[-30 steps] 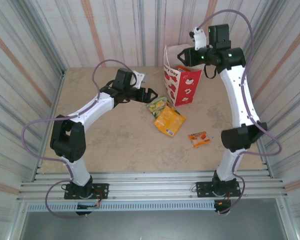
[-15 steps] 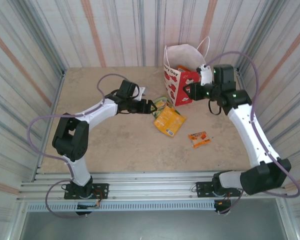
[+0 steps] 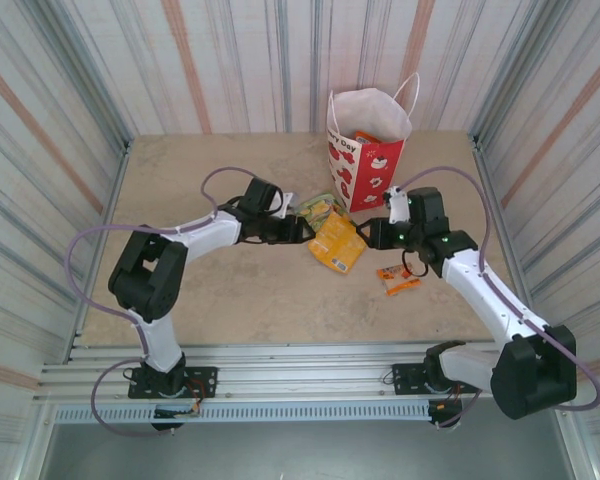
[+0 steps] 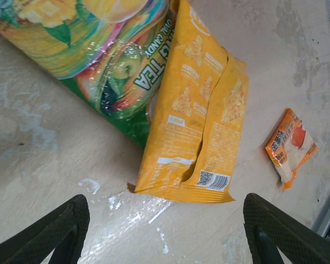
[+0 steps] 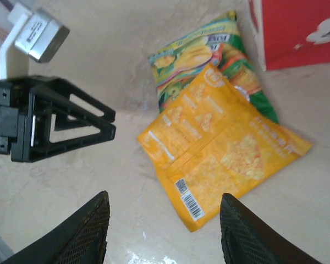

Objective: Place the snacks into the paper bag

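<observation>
The paper bag (image 3: 368, 160) stands upright at the back, white above and red below, and its red wall (image 5: 302, 30) also appears in the right wrist view. An orange snack (image 3: 365, 135) lies inside it. On the table lie a yellow-orange packet (image 3: 337, 243) (image 4: 195, 126) (image 5: 220, 159), a green packet (image 3: 318, 208) (image 4: 99, 49) (image 5: 203, 52) partly under it, and a small orange packet (image 3: 398, 277) (image 4: 290, 146). My left gripper (image 3: 298, 228) (image 4: 165, 242) is open just left of the yellow packet, holding nothing. My right gripper (image 3: 372, 233) (image 5: 165, 236) is part open, well above the table at that packet's right side, also holding nothing.
Corrugated walls (image 3: 70, 120) enclose the table on three sides. A metal rail (image 3: 300, 365) runs along the near edge by the arm bases. In the right wrist view the left gripper's black fingers (image 5: 71, 118) point toward the packets.
My right arm swung down from above the bag to beside the yellow packet. My left gripper moved down toward the packets and its jaws narrowed a little.
</observation>
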Robot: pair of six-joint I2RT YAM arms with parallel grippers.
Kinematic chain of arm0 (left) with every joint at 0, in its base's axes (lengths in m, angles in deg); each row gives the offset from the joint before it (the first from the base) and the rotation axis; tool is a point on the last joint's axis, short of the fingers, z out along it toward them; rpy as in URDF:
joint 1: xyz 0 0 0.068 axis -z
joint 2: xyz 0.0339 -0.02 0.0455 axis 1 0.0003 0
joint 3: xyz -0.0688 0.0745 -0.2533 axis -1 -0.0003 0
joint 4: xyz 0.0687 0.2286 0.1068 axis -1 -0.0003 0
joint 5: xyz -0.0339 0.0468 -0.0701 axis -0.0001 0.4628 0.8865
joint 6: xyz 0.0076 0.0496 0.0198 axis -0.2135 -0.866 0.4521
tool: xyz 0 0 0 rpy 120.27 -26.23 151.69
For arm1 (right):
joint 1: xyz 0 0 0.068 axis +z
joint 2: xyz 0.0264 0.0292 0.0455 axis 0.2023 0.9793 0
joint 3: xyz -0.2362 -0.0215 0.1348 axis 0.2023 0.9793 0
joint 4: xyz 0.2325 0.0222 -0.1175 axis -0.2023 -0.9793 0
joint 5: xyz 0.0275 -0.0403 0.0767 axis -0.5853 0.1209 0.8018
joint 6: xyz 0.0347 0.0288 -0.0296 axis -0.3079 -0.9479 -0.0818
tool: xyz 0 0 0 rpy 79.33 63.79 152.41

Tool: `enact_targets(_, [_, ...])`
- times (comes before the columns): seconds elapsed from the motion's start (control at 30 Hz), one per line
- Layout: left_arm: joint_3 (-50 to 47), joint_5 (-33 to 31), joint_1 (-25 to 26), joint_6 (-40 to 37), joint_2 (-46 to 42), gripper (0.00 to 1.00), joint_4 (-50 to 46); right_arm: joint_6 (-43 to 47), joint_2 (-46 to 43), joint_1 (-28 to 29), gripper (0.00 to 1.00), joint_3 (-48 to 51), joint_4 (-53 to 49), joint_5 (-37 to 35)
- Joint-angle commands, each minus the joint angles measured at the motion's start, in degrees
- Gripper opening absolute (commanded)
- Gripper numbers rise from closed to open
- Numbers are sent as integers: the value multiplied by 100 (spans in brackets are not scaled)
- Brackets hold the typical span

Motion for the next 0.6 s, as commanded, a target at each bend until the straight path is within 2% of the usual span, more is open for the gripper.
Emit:
enact_targets(0.0, [-60,195,81,74,298,75,221,-259,42,159,55,280,539,51])
enact_targets(0.4, [85,108,374,8,877,64,380,-443,1013,312,53,677,1132,247])
enact_targets(0.57, [40,12,442,34,983,57,672,-419,1049,317,53,789,1267,290])
